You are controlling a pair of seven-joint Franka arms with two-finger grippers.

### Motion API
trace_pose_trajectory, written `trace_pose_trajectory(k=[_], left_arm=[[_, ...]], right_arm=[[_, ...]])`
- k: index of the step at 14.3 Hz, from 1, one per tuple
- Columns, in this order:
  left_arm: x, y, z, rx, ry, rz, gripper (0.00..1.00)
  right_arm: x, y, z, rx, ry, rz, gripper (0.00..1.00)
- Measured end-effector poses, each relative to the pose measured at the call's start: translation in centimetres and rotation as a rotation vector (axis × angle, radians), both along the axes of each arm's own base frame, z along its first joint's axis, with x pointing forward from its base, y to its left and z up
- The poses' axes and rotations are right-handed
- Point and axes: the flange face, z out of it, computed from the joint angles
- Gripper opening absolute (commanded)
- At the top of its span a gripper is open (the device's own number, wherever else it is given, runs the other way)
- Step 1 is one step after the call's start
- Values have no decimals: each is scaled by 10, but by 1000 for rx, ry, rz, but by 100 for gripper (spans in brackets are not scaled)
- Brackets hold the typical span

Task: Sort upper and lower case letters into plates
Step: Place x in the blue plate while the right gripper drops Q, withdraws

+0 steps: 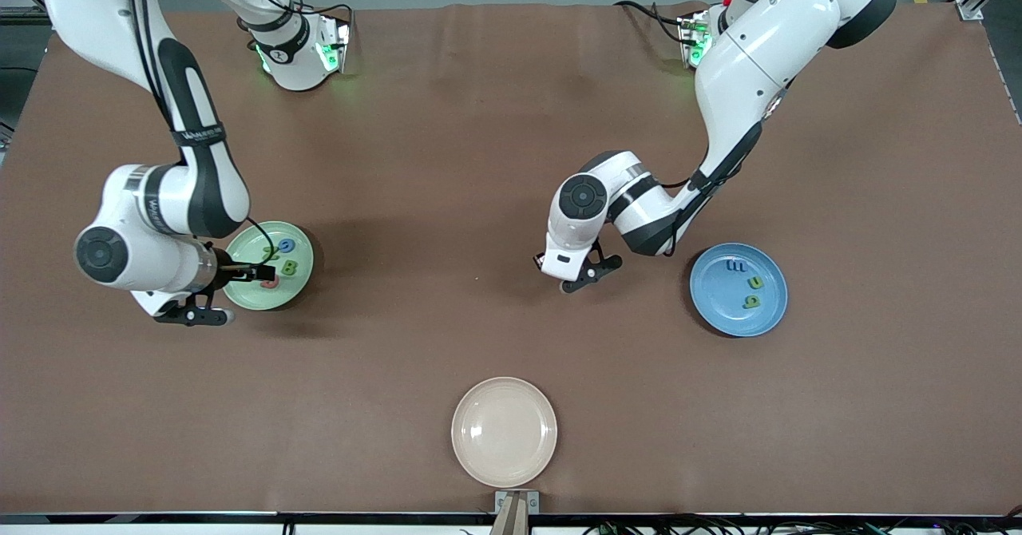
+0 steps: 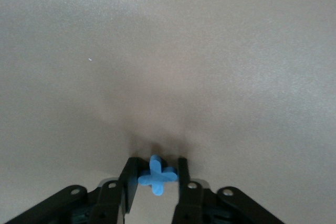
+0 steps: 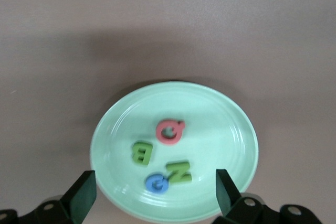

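The cream plate (image 1: pixel 504 431) lies nearest the front camera, bare, and plays no part in the sorting; it looks like a spare or a source dish already emptied.

The pale green plate (image 1: pixel 270 278) sits toward the right arm's end of the table. It holds the capitals: a pink Q (image 3: pixel 170 131), a green B (image 3: pixel 142 152), a green N (image 3: pixel 179 172) and a blue letter (image 3: pixel 157 183) touching the N.

The right gripper (image 3: pixel 156 195) hangs over this plate with its fingers spread wide and nothing between them, as fits a drop just made.

The blue plate (image 1: pixel 738 289), toward the left arm's end, carries three small lowercase pieces.

The left gripper (image 2: pixel 156 181) is over bare table between the two plates, pinched on a small blue letter (image 2: pixel 156 175), probably bound for the blue plate.
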Motion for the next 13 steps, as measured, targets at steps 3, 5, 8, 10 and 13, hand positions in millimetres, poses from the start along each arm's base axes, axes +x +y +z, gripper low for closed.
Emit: trace_pose_trajectory(k=[3,5,8,10,13], left_arm=[[0,0,0,0,0,1,14],[0,0,0,0,0,2,13],[2,2,0,1,0,10,11],[7,11,2,22,9,22,10],[25,35,29,70,11,54,10]], right_arm=[[15,3,53,-5,43,18,100],[20,1,90,-30,72,34,100],[21,-14,132,-41,65,38,100],[18,-32,149,-26,51,47,100],[13,-56,167,-7,23,31,100]])
